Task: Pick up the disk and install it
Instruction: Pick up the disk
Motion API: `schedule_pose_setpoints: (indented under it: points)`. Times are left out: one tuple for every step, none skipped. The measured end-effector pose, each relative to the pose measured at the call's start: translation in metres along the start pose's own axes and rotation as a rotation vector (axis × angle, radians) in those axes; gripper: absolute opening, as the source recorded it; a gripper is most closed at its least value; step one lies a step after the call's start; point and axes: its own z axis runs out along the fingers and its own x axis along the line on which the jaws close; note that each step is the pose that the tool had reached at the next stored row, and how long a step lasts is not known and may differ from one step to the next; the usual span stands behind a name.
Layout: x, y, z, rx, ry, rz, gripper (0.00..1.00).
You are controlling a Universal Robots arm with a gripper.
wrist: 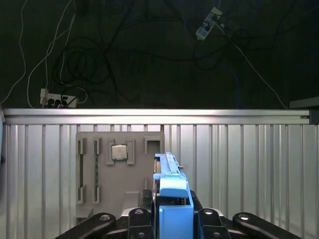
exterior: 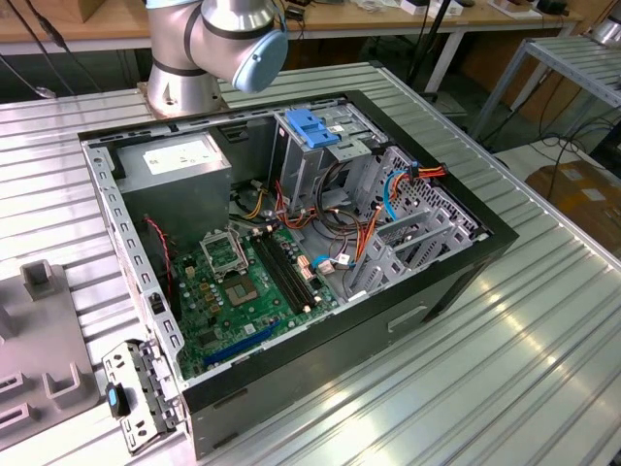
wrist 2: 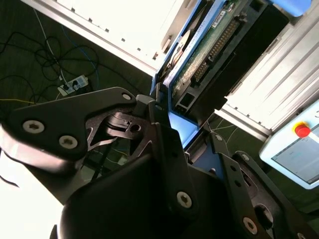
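**Exterior view**
- Arm: base and shoulder joint stand at the far edge of the ribbed table, behind the PC case.
- Case: side panel off, motherboard facing up.
- Drive cage: bare metal w/ blue latch on top, just beside the power supply.
- Fixture plate: grey, on the table at the exterior view's left of the case.

**Second wrist view**
- Gripper: jaws clamped on the disk, black fingers on either side of its near end.
- Disk: held in the air, green circuit-board face showing, blue rail along one edge.
- Long axis: runs straight out from the jaws, away from the wrist. Near end gripped, far end free.
- Red stop button: on a pale box, well apart from the disk.

**First wrist view**
- Disk: seen edge-on, blue rail toward the cam, pinched between the fingers.
- Beyond it: table and fixture plate w/ a square chip seated in it.
- Stage (judgement): pick looks done, disk not yet in the cage.
- Disk-to-cage bearing: can't tell.
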Motion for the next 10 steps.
schedule_pose_setpoints:
  points:
    - [0.0, -0.0006, -0.0001, -0.0001, 0.0001, 0.0, 0.37]
    - [0.0, -0.0013, 0.0, 0.0, 0.0, 0.0, 0.37]
    - [0.0, -0.002, 0.0, 0.0001, 0.0, 0.0, 0.37]
    - [0.0, -0.0028, -0.0001, 0.0, 0.0, 0.0, 0.37]
    - [0.0, -0.0035, -0.0001, -0.0001, 0.0001, 0.0, 0.37]
    - [0.0, -0.0041, -0.0001, 0.0, 0.0, 0.0, 0.37]
    - [0.0, -0.0048, -0.0001, 0.0, 0.0, 0.0, 0.37]
    - [0.0, -0.0055, -0.0001, 0.0, 0.0, 0.0, 0.37]
    - [0.0, -0.0062, -0.0001, 0.0, 0.0, 0.0, 0.37]
    - [0.0, -0.008, -0.0002, 0.0001, 0.0, 0.0, 0.37]
